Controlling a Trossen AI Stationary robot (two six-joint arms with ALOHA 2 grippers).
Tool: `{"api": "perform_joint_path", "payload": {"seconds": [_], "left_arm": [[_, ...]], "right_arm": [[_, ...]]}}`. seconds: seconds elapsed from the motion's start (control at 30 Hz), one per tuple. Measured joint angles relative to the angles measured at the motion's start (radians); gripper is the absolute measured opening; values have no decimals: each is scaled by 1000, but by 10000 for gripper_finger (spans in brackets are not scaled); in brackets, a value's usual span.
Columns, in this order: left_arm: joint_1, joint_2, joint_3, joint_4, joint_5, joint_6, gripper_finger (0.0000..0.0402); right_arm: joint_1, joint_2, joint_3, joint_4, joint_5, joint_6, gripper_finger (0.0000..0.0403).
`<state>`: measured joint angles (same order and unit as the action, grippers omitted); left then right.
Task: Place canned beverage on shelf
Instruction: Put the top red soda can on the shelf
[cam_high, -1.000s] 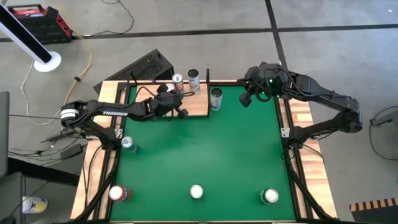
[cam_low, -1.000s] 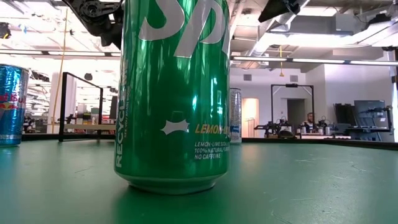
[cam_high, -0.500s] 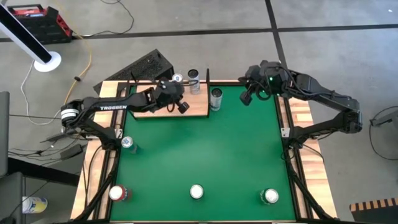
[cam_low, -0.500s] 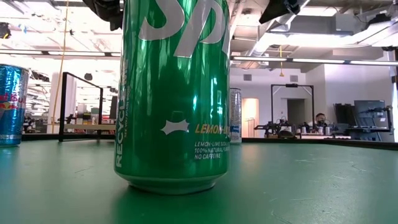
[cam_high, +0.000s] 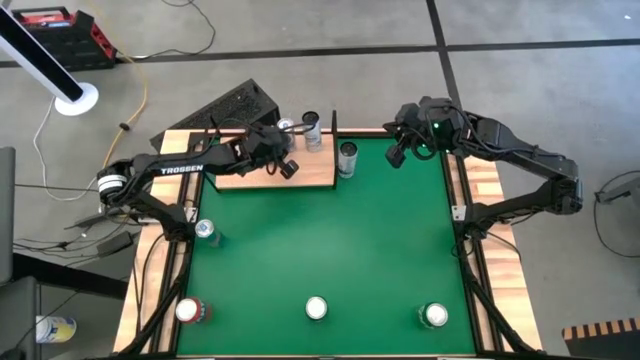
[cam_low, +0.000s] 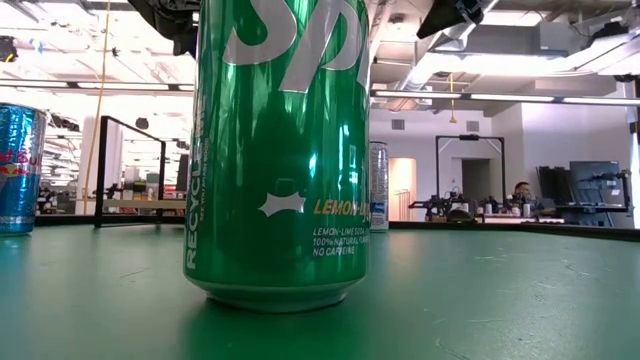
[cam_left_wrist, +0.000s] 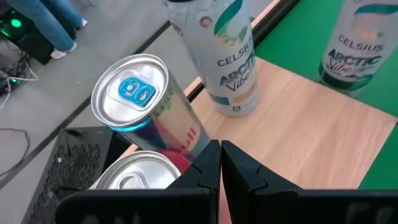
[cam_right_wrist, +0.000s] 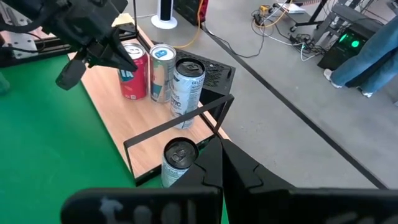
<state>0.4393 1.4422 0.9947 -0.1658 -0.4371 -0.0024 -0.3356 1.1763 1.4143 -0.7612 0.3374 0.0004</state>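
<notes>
The pale wooden shelf (cam_high: 235, 177) with black posts stands at the table's far left. On it stand a red can (cam_right_wrist: 132, 76), a Red Bull can (cam_left_wrist: 138, 99) and a Celsius can (cam_left_wrist: 231, 59). A second Celsius can (cam_high: 347, 156) stands on the green surface just right of the shelf. My left gripper (cam_high: 289, 168) hovers shut over the shelf beside the cans, with nothing between its fingers (cam_left_wrist: 219, 163). My right gripper (cam_high: 395, 156) hangs shut and empty, high over the far right part of the table.
A green Sprite can (cam_low: 285, 150) stands close before the low camera, a Red Bull can (cam_low: 18, 165) to its left. Several more cans stand along the table's left and near edges (cam_high: 207, 230) (cam_high: 316, 307) (cam_high: 433, 315). People show in the room beyond.
My left gripper has risen over the shelf and drifted toward the table's far edge, tipping more level, shut all the while. The cans on the shelf have stayed where they were.
</notes>
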Motion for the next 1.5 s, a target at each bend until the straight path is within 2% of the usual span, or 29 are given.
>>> {"api": "perform_joint_path", "payload": {"seconds": [1.0, 1.5], "left_arm": [[28, 0, 0, -65, -170, -22, 0], [76, 0, 0, -46, -159, 45, 0]], "right_arm": [[0, 0, 0, 0, 0, 46, 21], [2, 2, 1, -1, -22, 53, 21]]}}
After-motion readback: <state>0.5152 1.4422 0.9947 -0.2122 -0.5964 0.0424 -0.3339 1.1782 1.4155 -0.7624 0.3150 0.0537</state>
